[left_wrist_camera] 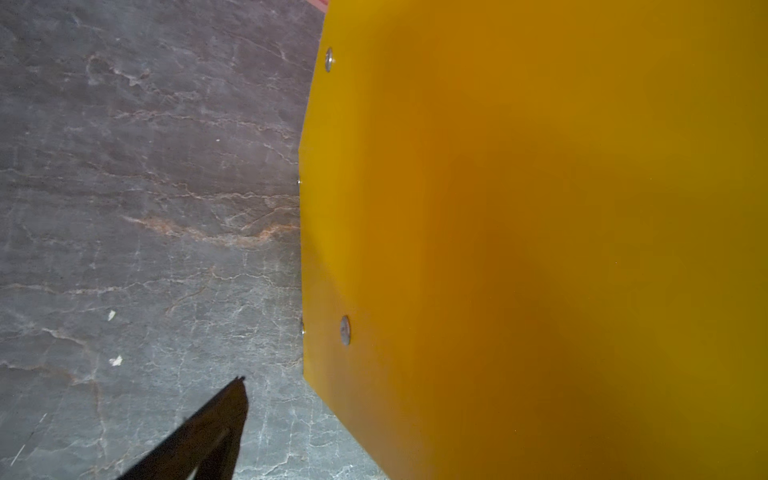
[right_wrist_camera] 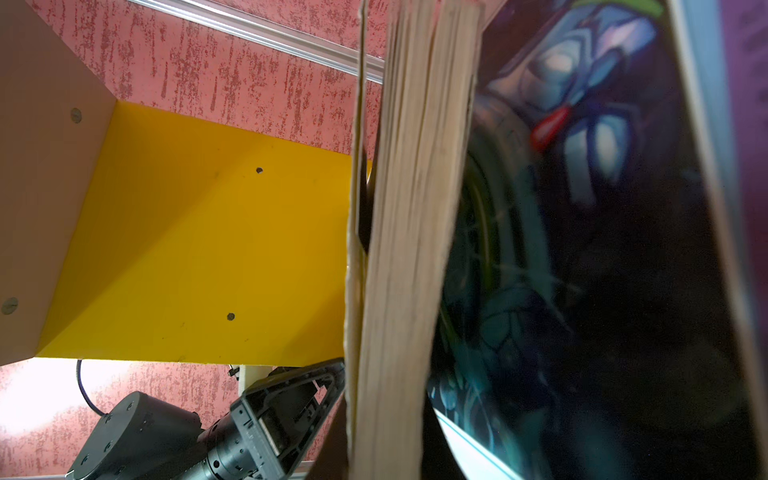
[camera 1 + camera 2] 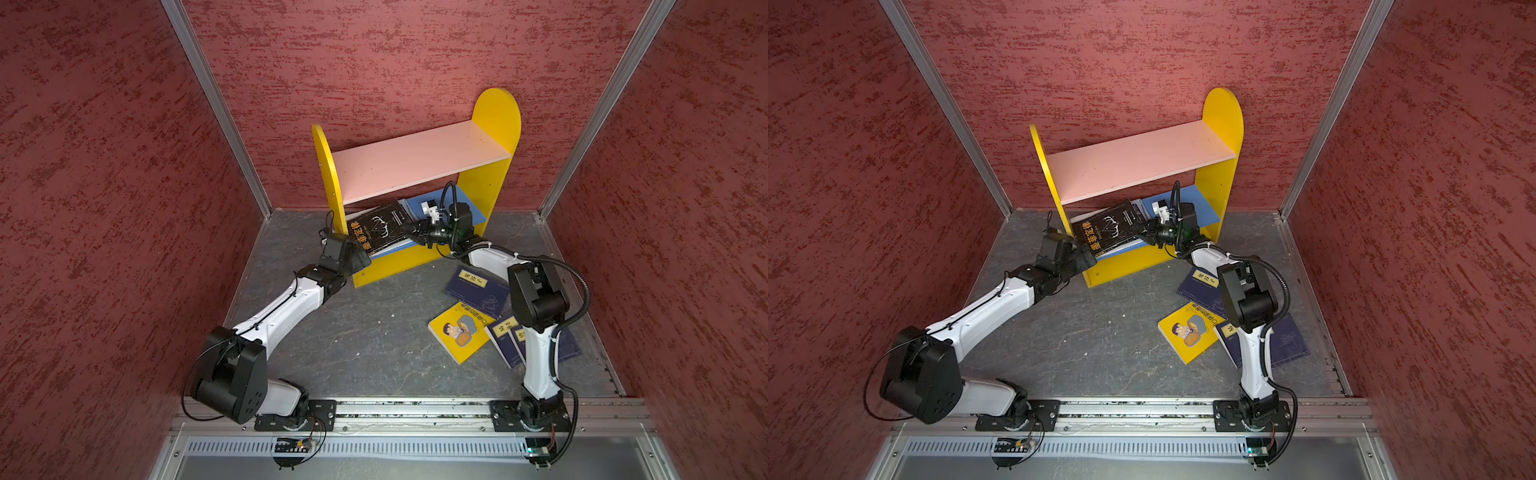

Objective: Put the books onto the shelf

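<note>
The shelf (image 3: 419, 164) (image 3: 1138, 166) stands at the back, with yellow side panels, a pink upper board and a blue lower board (image 3: 473, 212). A black book with an orange title (image 3: 382, 230) (image 3: 1106, 228) lies tilted on the lower board, over a book with a blue swirl cover (image 2: 582, 208). My right gripper (image 3: 415, 233) (image 3: 1147, 233) (image 2: 386, 449) is shut on the black book's page edge (image 2: 407, 249). My left gripper (image 3: 358, 255) (image 3: 1081, 257) stands open at the shelf's front left corner. One finger (image 1: 216, 424) shows beside the yellow panel (image 1: 540, 249); the other is hidden.
On the grey floor at the right lie a navy book (image 3: 478, 289) (image 3: 1200, 282), a yellow book with a cartoon man (image 3: 459, 332) (image 3: 1187, 330) and two more navy books (image 3: 509, 336), partly under the right arm. Red walls enclose three sides. A metal rail (image 3: 415, 409) runs along the front.
</note>
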You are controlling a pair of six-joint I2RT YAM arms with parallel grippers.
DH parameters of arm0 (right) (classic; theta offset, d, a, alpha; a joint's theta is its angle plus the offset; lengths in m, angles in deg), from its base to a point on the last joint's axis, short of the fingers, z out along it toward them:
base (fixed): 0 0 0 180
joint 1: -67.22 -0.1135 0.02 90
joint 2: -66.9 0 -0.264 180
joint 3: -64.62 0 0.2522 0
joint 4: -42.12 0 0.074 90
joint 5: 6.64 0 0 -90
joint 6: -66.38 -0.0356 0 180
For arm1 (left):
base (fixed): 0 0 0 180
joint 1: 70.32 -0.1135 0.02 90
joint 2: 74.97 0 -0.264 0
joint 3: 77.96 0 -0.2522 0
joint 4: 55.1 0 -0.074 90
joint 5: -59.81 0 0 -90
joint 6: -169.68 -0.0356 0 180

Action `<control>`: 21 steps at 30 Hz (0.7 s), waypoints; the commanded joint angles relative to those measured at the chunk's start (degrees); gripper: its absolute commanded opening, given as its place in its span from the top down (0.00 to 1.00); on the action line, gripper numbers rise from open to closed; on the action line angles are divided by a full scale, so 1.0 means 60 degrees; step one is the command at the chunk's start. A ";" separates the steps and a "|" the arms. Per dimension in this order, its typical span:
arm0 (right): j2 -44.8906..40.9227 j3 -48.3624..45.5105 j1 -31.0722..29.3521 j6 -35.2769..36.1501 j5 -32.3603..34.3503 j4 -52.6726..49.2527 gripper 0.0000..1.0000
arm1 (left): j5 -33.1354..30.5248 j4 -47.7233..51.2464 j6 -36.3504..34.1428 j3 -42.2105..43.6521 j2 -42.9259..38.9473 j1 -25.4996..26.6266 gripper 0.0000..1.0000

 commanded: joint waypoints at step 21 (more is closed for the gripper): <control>-0.0627 0.1991 0.0277 0.2310 0.2929 -0.4641 0.49 | -0.0412 0.0662 0.0907 -0.0085 0.0484 0.0118 0.01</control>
